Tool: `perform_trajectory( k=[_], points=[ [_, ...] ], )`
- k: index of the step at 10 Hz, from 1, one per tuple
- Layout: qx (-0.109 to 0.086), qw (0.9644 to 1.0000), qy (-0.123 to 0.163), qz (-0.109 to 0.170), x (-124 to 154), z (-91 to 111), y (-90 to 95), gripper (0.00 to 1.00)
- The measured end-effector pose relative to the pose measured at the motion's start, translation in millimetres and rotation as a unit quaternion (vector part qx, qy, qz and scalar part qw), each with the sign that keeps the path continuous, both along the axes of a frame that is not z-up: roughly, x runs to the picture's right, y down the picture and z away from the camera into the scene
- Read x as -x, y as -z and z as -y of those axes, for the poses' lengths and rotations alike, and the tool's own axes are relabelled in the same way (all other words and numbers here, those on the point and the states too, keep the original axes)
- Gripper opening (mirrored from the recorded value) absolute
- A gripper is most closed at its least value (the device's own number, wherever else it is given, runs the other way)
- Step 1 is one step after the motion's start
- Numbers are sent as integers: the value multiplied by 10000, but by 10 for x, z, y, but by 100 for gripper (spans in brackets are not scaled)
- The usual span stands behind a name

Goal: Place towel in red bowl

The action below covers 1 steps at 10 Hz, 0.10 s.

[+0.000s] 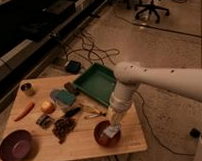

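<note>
The red bowl (99,138) sits near the front right of the wooden table (77,148). My gripper (114,126) points down at a slant over the bowl's right half, on the white arm that reaches in from the right. The pale towel (114,132) shows just under the gripper's tip, down inside the bowl. The arm hides the bowl's far right rim.
A green tray (96,81) lies behind the bowl, and a dark purple bowl (14,145) stands at the front left. Between them are a teal pad (63,97), a yellow fruit (47,107), a carrot (23,111), a small can (28,89) and dark snack items (63,127). Cables cross the floor behind.
</note>
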<state>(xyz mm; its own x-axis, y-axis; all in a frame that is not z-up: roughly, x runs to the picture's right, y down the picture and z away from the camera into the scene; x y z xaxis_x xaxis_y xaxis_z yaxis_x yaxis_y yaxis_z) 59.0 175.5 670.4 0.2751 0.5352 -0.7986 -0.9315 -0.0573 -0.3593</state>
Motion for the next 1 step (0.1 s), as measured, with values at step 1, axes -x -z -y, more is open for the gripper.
perform_trajectory(
  k=[1],
  points=[
    [0,10000,1,1,1,0,0,59]
  ],
)
